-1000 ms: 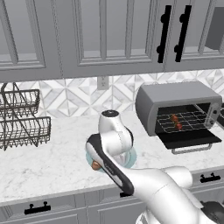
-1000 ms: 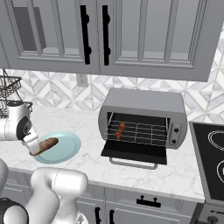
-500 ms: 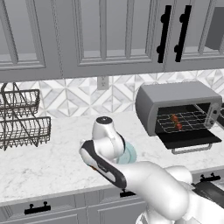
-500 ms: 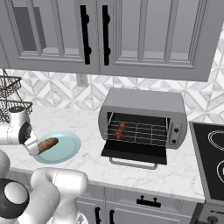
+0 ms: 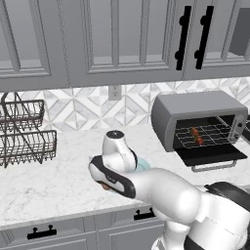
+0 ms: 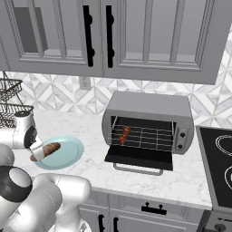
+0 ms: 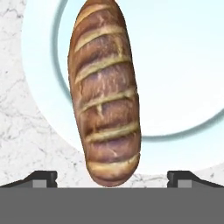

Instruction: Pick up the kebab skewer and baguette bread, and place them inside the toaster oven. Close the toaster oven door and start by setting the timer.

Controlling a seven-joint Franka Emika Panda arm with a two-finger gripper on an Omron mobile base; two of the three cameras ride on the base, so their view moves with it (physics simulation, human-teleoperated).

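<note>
In the left base view, the kebab skewer (image 5: 196,135) was seen already on the rack of the toaster oven (image 5: 195,117), its door (image 5: 210,156) dropped open.

In the right base view, the end effector (image 6: 40,153) was poised at the near-left end of the baguette bread (image 6: 47,150) on the blue plate (image 6: 68,154).

In the hand view, the fingertips (image 7: 42,178) were spread wide, the loaf unclamped between them. The bread pickup was judged not yet in hand; lowering and closing would be needed next.

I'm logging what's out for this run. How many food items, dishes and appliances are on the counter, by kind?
Food: 2, the baguette bread on the plate and the kebab skewer on the oven rack
Dishes: 1, the light blue plate
Appliances: 1, the toaster oven, door down
Racks: 1, the wire dish rack
Total: 5
</note>
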